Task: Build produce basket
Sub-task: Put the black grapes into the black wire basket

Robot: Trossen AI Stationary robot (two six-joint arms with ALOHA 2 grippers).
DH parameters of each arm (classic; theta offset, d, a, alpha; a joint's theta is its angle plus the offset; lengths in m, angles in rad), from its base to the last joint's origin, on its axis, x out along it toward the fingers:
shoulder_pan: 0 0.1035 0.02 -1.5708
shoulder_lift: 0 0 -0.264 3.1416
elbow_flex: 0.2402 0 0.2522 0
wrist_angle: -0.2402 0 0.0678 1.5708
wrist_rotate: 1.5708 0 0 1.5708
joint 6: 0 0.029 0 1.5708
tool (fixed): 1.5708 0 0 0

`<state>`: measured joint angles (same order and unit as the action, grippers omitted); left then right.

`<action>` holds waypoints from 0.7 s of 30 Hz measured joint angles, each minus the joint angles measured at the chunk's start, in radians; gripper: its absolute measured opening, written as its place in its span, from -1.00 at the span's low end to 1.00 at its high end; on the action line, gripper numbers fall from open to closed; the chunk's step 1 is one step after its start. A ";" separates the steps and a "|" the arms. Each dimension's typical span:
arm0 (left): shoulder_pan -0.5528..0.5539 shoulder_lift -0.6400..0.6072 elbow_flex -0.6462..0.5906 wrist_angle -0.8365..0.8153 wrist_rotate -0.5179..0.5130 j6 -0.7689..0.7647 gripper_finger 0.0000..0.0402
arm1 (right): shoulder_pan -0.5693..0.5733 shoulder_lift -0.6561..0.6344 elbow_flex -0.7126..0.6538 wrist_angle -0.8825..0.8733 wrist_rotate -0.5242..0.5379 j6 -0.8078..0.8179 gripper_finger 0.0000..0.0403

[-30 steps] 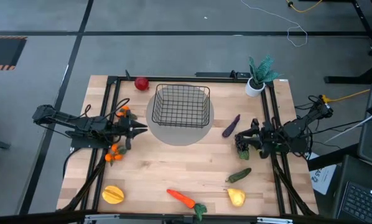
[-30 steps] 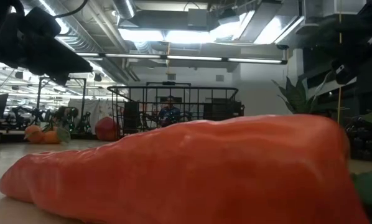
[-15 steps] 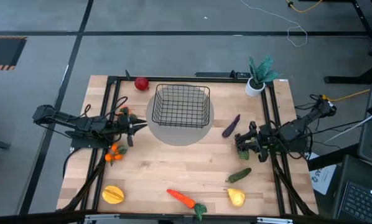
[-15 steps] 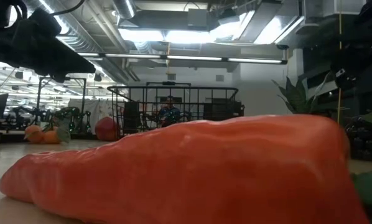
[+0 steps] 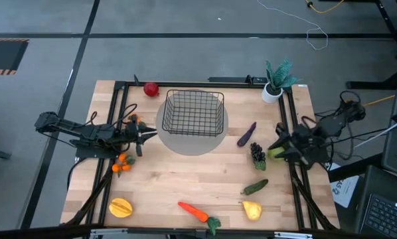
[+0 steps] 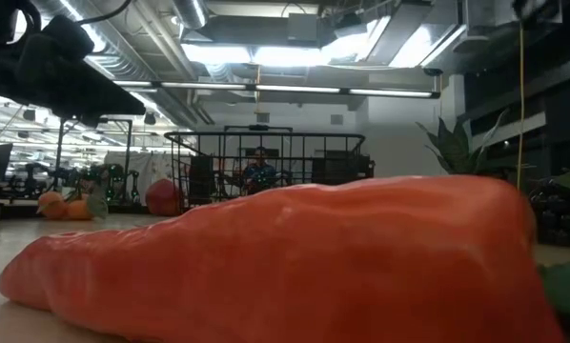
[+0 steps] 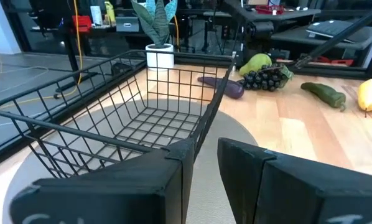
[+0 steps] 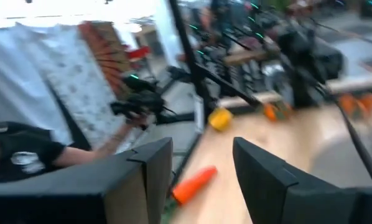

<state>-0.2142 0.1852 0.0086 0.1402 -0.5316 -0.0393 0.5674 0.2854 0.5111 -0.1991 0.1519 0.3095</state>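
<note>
Basket: the black wire basket (image 5: pixel 194 111) sits on a round grey mat (image 5: pixel 193 143) at the far middle of the wooden table (image 5: pixel 165 182). Nothing is in it.
Near the basket: a red apple (image 5: pixel 151 88) is just off its far left corner. A purple eggplant (image 5: pixel 246 133) lies to its right, and dark grapes (image 5: pixel 257 153) are a little past that.
Front of the table: a green cucumber (image 5: pixel 255 187), a yellow pear (image 5: pixel 252 210), an orange carrot (image 5: pixel 194 212) and a yellow-orange fruit (image 5: pixel 121 208).
Left side: small oranges (image 5: pixel 122 163) lie beside the left arm.
Left gripper: the left gripper (image 7: pixel 201 162) is held up over the table, right by the basket's left rim. Its fingers are a little apart and hold nothing.
Right gripper: the right gripper (image 8: pixel 201 165) is lifted at the table's right edge, near the grapes. Its fingers are apart; something yellow-green shows at its tip from above, maybe a fruit, but it is hard to tell.
Back corner: a small white pot with a teal plant (image 5: pixel 276 81).
</note>
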 joint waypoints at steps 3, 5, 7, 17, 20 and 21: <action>0.000 0.000 0.000 0.001 -0.002 0.020 -0.68 | 0.000 0.086 0.128 -0.018 -0.048 -0.096 -0.18; 0.000 0.000 0.000 0.002 -0.002 0.028 -0.68 | 0.000 0.153 0.220 -0.093 -0.036 -0.148 -0.18; 0.000 0.000 0.000 0.002 -0.002 0.018 -0.68 | 0.000 0.225 0.316 -0.225 0.049 -0.156 -0.18; 0.000 0.000 0.000 0.003 -0.004 -0.061 -0.68 | -0.001 0.583 0.599 -0.977 0.305 0.310 -0.18; 0.000 0.000 0.000 0.003 -0.004 -0.062 -0.68 | -0.001 0.647 0.597 -1.081 0.247 0.420 -0.18; 0.000 0.000 0.000 0.003 -0.004 -0.061 -0.68 | -0.001 0.664 0.589 -1.098 0.224 0.440 -0.18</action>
<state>-0.2142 0.1848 0.0084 0.1432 -0.5358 -0.0999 0.5667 0.9497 1.1006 -1.2970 0.3759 0.7492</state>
